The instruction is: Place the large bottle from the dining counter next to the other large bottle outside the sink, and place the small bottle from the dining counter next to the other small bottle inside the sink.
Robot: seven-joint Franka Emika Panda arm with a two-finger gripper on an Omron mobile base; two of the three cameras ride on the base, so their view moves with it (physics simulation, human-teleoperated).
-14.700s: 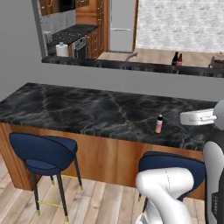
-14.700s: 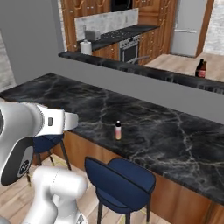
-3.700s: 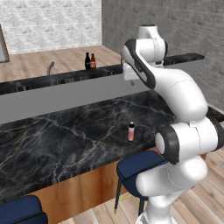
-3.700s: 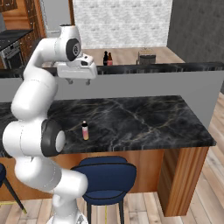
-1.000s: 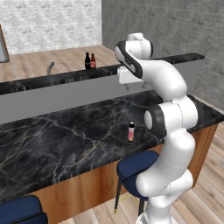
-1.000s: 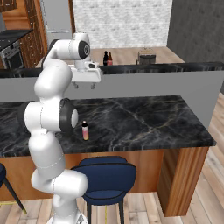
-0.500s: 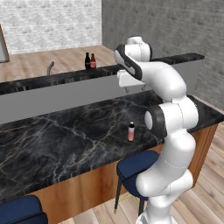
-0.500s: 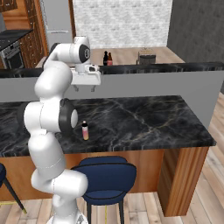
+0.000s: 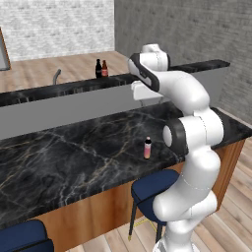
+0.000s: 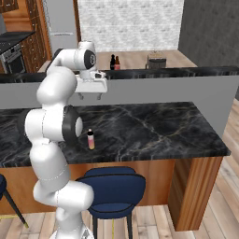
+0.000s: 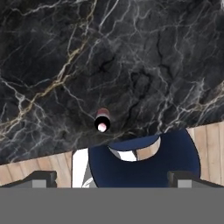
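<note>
The small bottle (image 9: 147, 147) (image 10: 90, 139), pale pink with a dark cap, stands upright on the black marble dining counter (image 9: 74, 157) (image 10: 149, 126). In the hand view I look straight down on its cap (image 11: 102, 122). My gripper (image 9: 143, 102) (image 10: 90, 97) (image 11: 112, 177) hangs open and empty, well above the counter and almost directly over the small bottle. The black large bottle (image 9: 98, 68) (image 10: 112, 62) stands right beside the amber large bottle (image 9: 104, 68) (image 10: 117, 62) on the far counter. The faucet (image 9: 56, 76) is left of them. The sink basin is hidden behind the ledge.
A raised grey ledge (image 9: 59, 106) separates the dining counter from the far counter. Blue stools (image 9: 155, 189) (image 10: 112, 189) (image 11: 144, 162) stand below the counter's front edge, another at the lower left (image 9: 24, 238). A dark boxy appliance (image 10: 157, 61) sits on the far counter.
The hand has sunk a little toward the counter over the last second, jaws still open. The bottles have not moved.
</note>
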